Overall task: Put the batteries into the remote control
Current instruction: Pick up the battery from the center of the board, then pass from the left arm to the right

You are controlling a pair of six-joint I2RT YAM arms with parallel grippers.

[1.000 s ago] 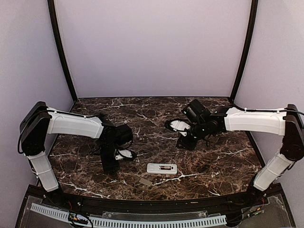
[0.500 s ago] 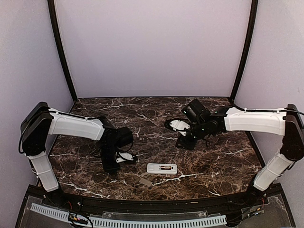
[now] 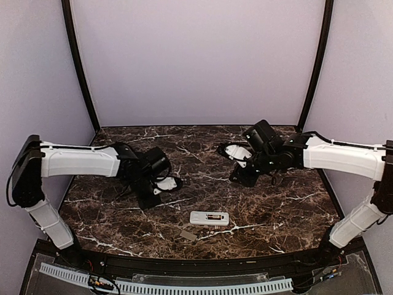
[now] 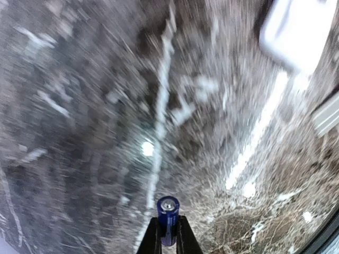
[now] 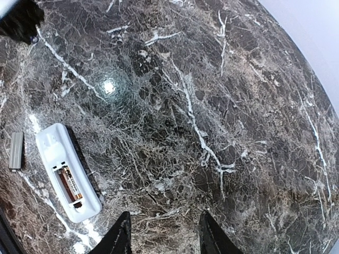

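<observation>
1. Nearest to me, close to the front edge of the table (image 3: 288,215), a small flat grey cover piece (image 3: 187,235) lies on the marble. It sits just left of the remote and a little nearer than it.
2. Just behind it is the remote control (image 3: 209,218), a slim white handset lying back-up, roughly midway between the two arms. Its long axis runs left to right, parallel to the table's front edge.
3. Through the right wrist camera I see its recessed bay open. A seated battery (image 5: 70,182), coppery-brown, lies in the bay along the remote's length.
4. Farther back on the left, the left gripper (image 4: 168,244) is pressed together on the held battery (image 4: 168,210), a slim cell with a dark blue jacket and a round silvery end. It hangs off the marble, apart from the remote. Its long axis lines up with the fingers, and the bright end sticks out past their tips.
5. Farthest back, right of centre, the right gripper (image 5: 165,238) hangs over bare marble with its fingers spread and nothing between them.
</observation>
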